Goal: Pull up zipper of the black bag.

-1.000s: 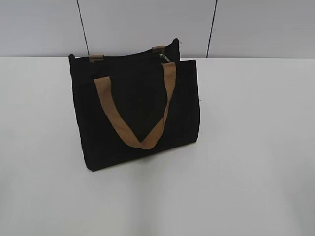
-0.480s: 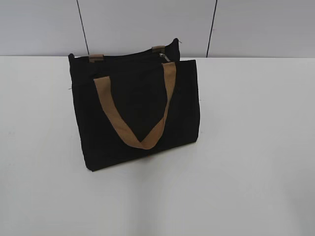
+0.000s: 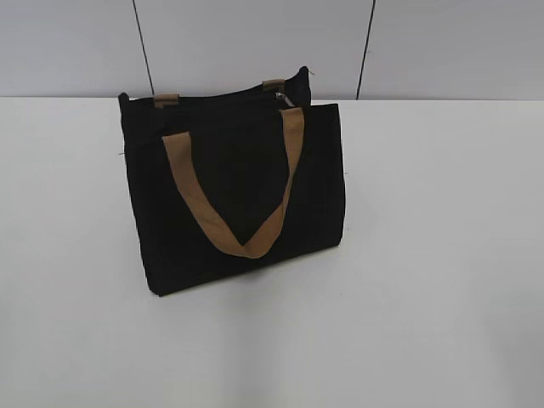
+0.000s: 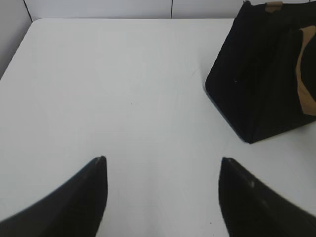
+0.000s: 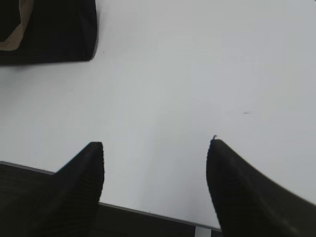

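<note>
Bag [image 3: 238, 191], black, stands left of centre on your white worktop [image 3: 425, 255], zipper [image 3: 287, 100] at its top right edge. Both your left fingers [image 4: 98, 170] and right fingers [image 5: 96, 153] are spread wide, holding nothing.

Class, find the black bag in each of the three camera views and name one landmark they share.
Exterior view: black bag stands left of centre on the table.
Left wrist view: top right corner.
Right wrist view: top left corner.
Shared landmark: its tan strap.
</note>
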